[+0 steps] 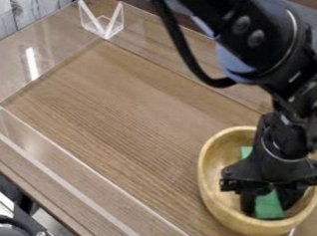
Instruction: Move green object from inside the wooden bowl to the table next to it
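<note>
The wooden bowl point(221, 198) sits on the table point(122, 118) at the lower right, partly hidden by the arm. The green object point(268, 205) lies inside it, toward the right, and only part of it shows under the hand. My gripper point(269, 199) points straight down into the bowl. Its dark fingers point(249, 198) stand close on either side of the green object and hold it, low against the bowl's floor. The black arm hides the far rim of the bowl.
Low clear acrylic walls point(31, 58) run along the table's left and near edges, with a clear bracket point(100, 20) at the far corner. Bare wood-grain tabletop stretches to the left of the bowl.
</note>
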`<state>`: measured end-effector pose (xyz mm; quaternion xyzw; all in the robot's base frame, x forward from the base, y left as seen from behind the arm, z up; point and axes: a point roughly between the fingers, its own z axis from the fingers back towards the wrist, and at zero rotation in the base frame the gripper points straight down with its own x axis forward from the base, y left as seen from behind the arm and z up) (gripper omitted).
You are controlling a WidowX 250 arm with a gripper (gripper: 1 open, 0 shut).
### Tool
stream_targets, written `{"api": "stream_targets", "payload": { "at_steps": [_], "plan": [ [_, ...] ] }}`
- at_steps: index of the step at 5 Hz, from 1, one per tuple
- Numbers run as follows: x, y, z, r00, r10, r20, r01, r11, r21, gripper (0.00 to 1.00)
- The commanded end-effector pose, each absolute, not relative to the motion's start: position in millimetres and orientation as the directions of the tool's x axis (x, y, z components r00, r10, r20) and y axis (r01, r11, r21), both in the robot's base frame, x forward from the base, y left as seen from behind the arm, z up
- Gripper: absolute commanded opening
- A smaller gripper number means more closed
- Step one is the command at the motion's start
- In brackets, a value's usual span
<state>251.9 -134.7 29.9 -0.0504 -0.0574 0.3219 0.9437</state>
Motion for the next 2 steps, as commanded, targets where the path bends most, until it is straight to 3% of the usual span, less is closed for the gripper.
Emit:
{"api": "stream_targets", "payload": {
  "at_steps": [1, 2],
  "plan": [
    [258.3, -140.0, 51.7, 0.749, 0.657, 0.087, -0.639, 0.751, -0.170, 0.00],
    [254.6, -143.7, 79.5, 0.716, 0.693, 0.077, -0.669, 0.714, -0.205, 0.00]
  ]
}}
